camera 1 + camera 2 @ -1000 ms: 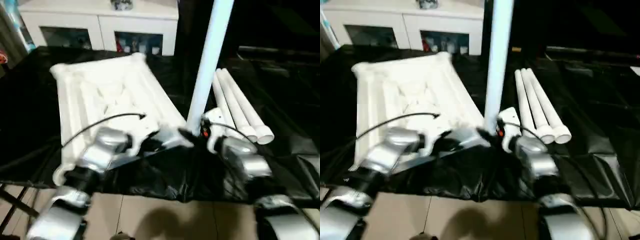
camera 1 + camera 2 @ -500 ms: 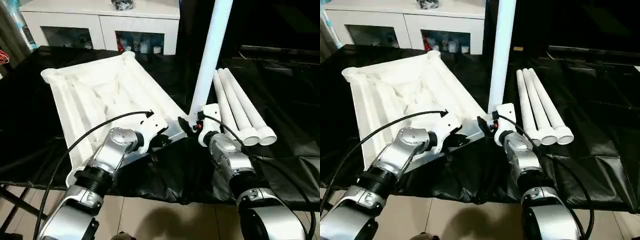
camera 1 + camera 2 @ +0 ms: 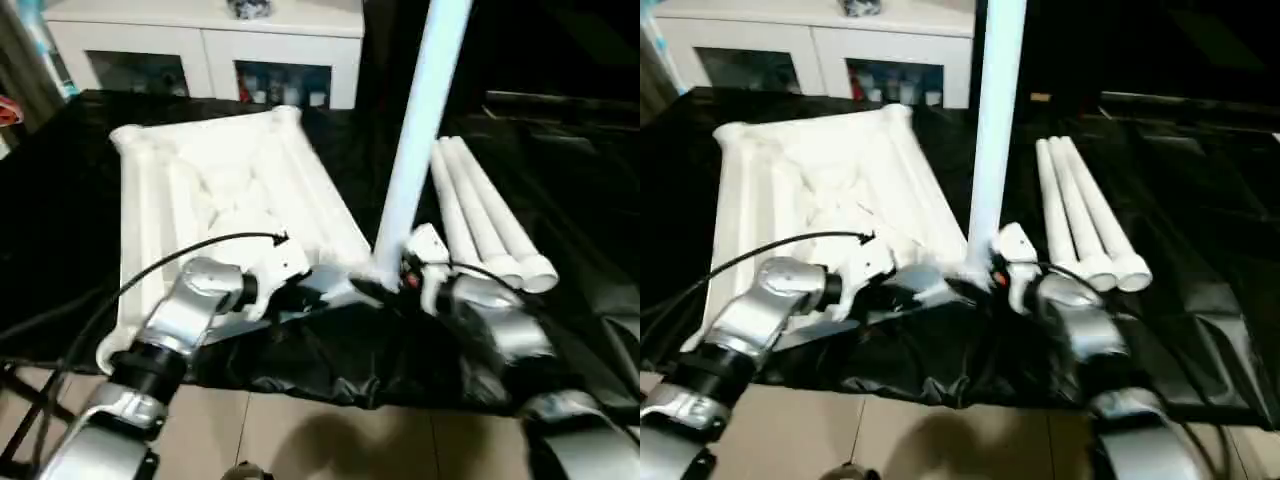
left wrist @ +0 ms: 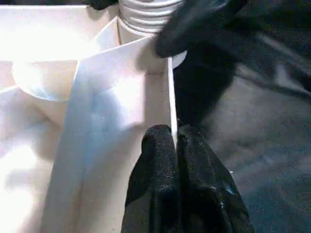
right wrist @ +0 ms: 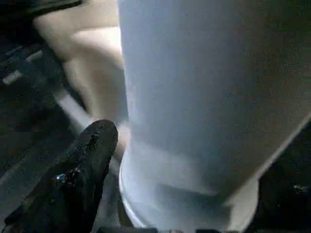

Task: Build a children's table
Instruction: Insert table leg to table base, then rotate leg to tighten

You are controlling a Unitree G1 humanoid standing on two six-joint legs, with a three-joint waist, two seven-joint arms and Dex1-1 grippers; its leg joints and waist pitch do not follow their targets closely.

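The children's table top (image 3: 220,190) lies upside down on the black sheet, white and ribbed. One white leg (image 3: 410,140) stands upright in its near right corner socket. Three more legs (image 3: 485,215) lie side by side to the right. My left gripper (image 3: 325,288) is shut on the thin rim wall (image 4: 170,97) of the top, just beside that socket. My right gripper (image 3: 385,288) stands open around the foot of the upright leg (image 5: 194,97). One black finger (image 5: 82,165) sits close beside the foot; I cannot tell whether it touches.
The black-sheeted table (image 3: 60,220) ends just in front of my forearms, with tiled floor (image 3: 300,440) below. A white cabinet with glass doors (image 3: 200,50) stands behind the table. The sheet is crumpled near the front edge.
The head camera has barely shifted. The leg stays upright in its socket and my left gripper keeps its hold on the rim.
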